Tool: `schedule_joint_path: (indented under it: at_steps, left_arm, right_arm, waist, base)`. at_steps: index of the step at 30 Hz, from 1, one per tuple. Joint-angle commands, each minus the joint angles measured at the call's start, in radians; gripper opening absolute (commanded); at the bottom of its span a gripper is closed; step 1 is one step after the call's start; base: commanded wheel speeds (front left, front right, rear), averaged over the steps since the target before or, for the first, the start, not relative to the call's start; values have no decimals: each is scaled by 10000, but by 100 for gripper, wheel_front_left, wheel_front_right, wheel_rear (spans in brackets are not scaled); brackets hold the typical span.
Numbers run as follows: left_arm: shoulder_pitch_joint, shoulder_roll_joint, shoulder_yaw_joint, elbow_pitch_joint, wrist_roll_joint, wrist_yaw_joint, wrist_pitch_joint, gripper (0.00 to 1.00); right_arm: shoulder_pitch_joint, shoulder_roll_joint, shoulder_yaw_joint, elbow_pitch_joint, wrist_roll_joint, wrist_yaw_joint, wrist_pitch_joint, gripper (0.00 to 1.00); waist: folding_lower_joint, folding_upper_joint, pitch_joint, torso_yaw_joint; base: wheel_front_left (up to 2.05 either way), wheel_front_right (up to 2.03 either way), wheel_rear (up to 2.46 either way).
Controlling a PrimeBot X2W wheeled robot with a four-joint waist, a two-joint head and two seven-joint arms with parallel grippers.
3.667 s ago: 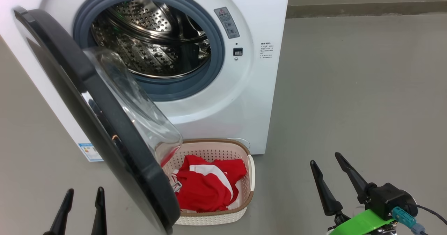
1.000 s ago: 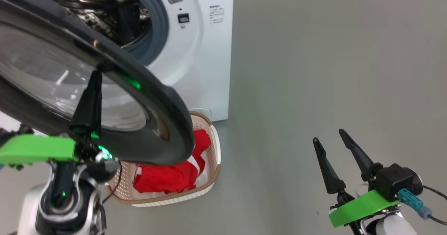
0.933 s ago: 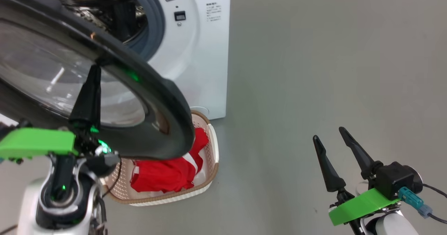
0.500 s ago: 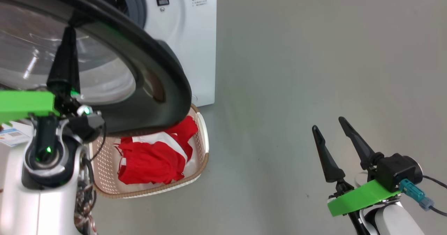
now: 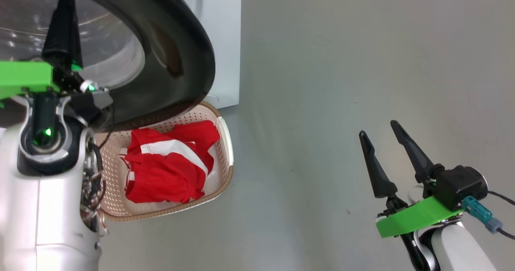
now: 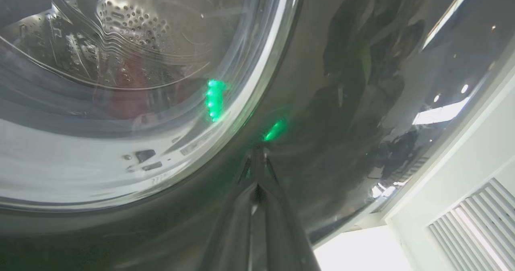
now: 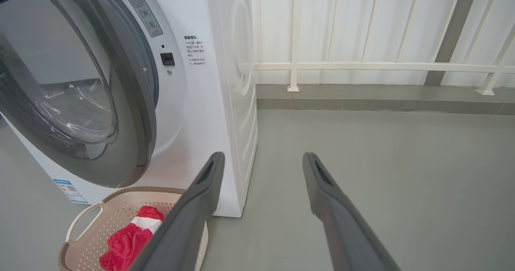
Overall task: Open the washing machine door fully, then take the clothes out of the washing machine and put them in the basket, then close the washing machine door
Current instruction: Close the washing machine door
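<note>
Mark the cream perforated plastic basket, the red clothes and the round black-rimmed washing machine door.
basket (image 5: pixel 177 116): head view, perforated inner wall.
clothes (image 5: pixel 161 174): head view, red fabric.
washing machine door (image 5: pixel 193 49): head view, black rim.

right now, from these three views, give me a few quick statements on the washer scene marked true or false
1. The clothes lie in the basket. True.
2. The right gripper holds a garment. False: its fingers stand apart and empty above the floor.
3. The left gripper is shut, its tips against the black rim of the washing machine door. True.
4. The door is latched shut. False: it stands ajar from the washing machine.
5. The basket sits on top of the washing machine. False: it is on the floor in front of it.
</note>
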Motion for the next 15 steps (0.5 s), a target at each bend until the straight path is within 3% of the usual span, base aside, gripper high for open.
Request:
schedule_joint_path:
  at_steps: [1,10,11,12,14,15]
  left_arm:
    - [-429,349,185,-161,70,-134,-10,0]
    - [-644,413,26,311,164,-503,167,0]
    - [-579,414,-12,303,175,-548,208,11]
    - [-487,405,-35,275,158,-598,257,31]
    - [-233,418,-61,145,190,-694,288,100]
    - [-74,443,-72,52,225,-762,297,100]
  right_arm:
    - [-256,-10,200,-282,3,48,-63,100]
    - [-306,20,193,-171,-16,48,-63,100]
    - [-292,26,196,-151,-15,48,-63,100]
    - [-273,32,194,-132,-12,48,-63,100]
    - [-218,42,183,-106,-9,48,-63,100]
    - [-189,47,181,-94,-8,48,-63,100]
  waist:
    - [0,0,50,-36]
    - [0,0,-48,-68]
    - [0,0,-105,-67]
    - [0,0,-188,-61]
    - [0,0,-352,-50]
    - [0,0,-445,-47]
  base:
    - [0,0,0]
    - [0,0,0]
    - [0,0,0]
    - [0,0,0]
    - [0,0,0]
    - [0,0,0]
